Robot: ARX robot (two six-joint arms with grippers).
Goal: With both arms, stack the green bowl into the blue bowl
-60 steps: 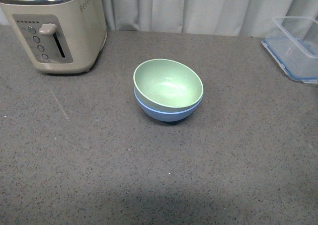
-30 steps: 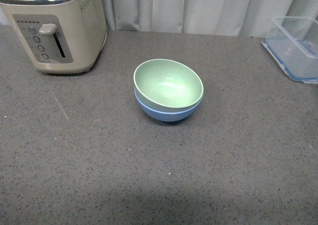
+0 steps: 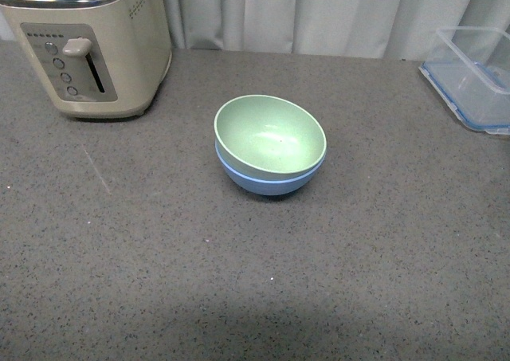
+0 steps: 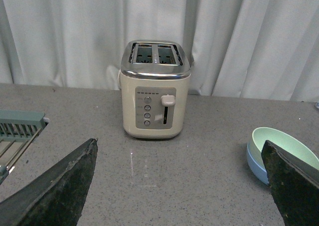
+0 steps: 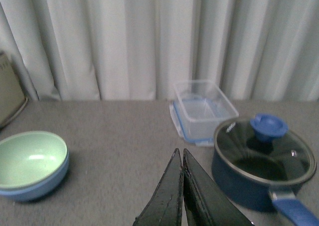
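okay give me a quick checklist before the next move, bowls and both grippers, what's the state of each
1. Green bowl nested inside blue bowl: ok.
2. Stack upright on the table: ok, though the green bowl sits slightly tilted.
3. Left gripper open and holding nothing: ok.
4. Right gripper shut and holding nothing: ok.
5. Both grippers away from the stack: ok.
6. Toaster standing apart from the bowls: ok.

Two bowls, green bowl (image 3: pixel 271 135) nested in blue bowl (image 3: pixel 267 182); one toaster (image 3: pixel 84 42); one clear container (image 3: pixel 474 74); one pot (image 5: pixel 261 161).
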